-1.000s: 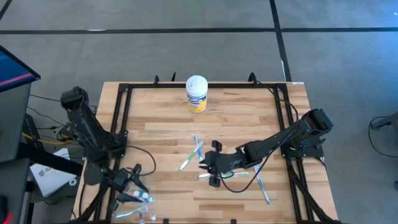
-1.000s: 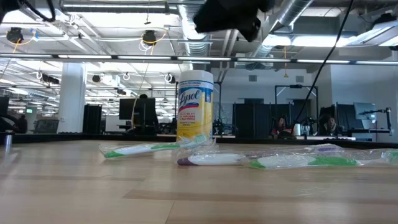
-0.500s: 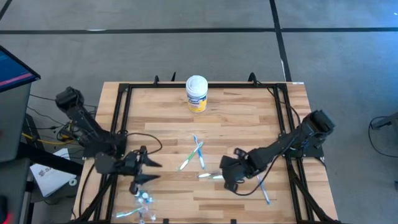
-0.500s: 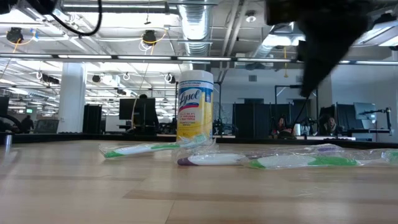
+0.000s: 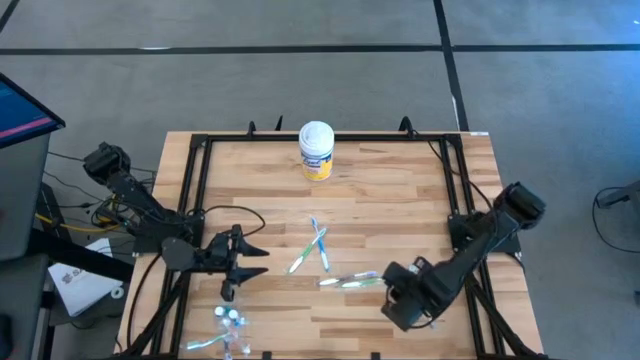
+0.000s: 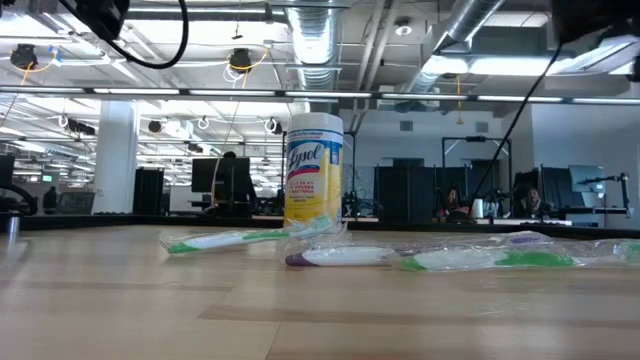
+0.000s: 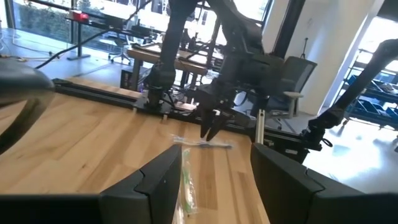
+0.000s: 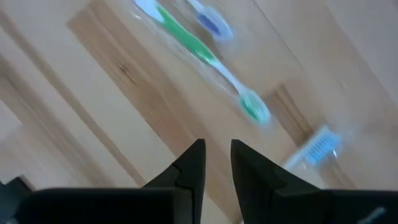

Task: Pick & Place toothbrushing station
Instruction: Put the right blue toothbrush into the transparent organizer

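Several wrapped toothbrushes lie flat on the wooden table [image 5: 400,190]: a crossed blue and green pair [image 5: 318,242], a green one [image 5: 350,281] [image 8: 205,53], and a blue one [image 5: 427,312] beside my right arm. More pieces [image 5: 229,317] lie at the near left. My left gripper [image 5: 250,262] [image 7: 211,186] hovers open at the left and points level toward the table's right. My right gripper [image 5: 400,297] [image 8: 216,158] points down over bare wood near the green brush. Its fingers are a little apart, with nothing between them.
A white and yellow wipes canister [image 5: 316,150] [image 6: 314,170] stands upright at the far middle. A black frame [image 5: 195,180] runs round the table's edges. Bare wood lies between the brushes and the near edge. People sit at desks in the room behind.
My left gripper has swung from the near left corner toward the table's middle and now points right. My right gripper has moved from the middle brushes toward the right and near edges and has tipped to point down. The brushes have not moved.
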Robot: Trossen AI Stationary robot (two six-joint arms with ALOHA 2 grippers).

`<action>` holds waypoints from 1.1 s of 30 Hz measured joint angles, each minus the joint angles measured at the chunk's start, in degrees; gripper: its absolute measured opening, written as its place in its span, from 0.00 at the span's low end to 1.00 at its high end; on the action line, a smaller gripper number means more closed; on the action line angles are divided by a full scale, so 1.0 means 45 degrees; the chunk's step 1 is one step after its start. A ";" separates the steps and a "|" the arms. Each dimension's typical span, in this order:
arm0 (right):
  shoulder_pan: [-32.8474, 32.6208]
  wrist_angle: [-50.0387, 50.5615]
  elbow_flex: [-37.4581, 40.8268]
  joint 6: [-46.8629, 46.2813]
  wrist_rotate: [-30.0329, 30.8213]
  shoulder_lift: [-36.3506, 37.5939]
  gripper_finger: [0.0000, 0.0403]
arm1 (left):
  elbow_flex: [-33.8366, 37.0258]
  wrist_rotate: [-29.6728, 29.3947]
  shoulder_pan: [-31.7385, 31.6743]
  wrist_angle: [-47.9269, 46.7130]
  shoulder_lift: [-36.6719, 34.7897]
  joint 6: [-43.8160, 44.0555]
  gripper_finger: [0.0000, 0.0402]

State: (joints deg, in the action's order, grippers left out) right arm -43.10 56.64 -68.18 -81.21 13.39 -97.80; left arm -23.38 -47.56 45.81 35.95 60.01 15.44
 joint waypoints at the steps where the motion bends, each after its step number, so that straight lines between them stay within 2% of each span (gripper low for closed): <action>1: -0.0194 0.0165 0.0000 -0.0424 0.0113 0.0000 0.17 | 0.0000 0.0001 -0.0018 0.0014 0.0000 0.0000 0.47; 7: -0.1239 0.1060 0.0037 -0.2733 0.0607 0.0000 0.17 | 0.0000 0.0005 -0.0022 0.0034 0.0005 0.0000 0.47; 17: -0.2273 0.0829 0.1324 -0.5617 0.1111 -0.0010 0.18 | 0.0000 0.0008 -0.0022 0.0033 0.0005 0.0002 0.47; 33: -0.2407 -0.0075 0.2685 -0.6778 0.1033 -0.0010 0.51 | -0.0002 0.0021 -0.0013 0.0033 0.0005 0.0005 0.47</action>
State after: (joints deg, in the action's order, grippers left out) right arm -53.93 56.30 -56.10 -111.71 18.04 -97.84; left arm -23.39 -47.46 45.76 36.10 60.03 15.46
